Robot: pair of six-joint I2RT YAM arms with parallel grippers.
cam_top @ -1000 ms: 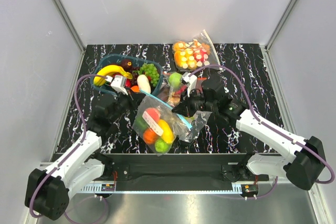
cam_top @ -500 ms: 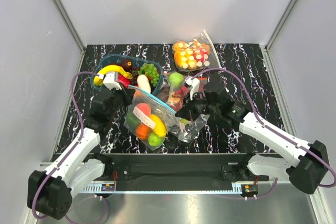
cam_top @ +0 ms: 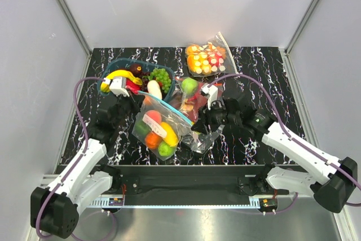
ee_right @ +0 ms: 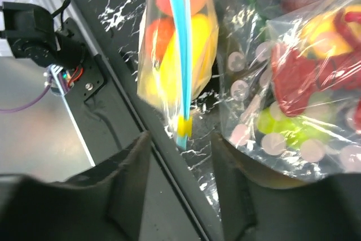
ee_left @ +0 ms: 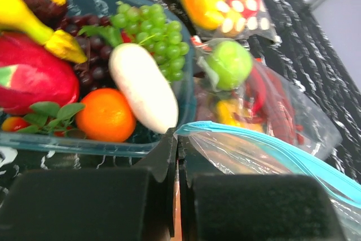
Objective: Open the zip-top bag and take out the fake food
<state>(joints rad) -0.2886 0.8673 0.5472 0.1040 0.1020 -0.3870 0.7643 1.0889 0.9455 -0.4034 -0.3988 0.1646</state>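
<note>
Pinching zip-top bag [cam_top: 161, 131] corner — left pincer [ee_left: 176, 139] clamped, right pincer [ee_right: 180, 138] spread apart

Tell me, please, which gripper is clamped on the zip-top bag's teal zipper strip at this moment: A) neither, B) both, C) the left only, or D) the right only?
C: the left gripper has its jaws pressed together on one end of the teal strip of the zip-top bag, while the right gripper stands open, the strip's other end hanging loose between its jaws.
</note>
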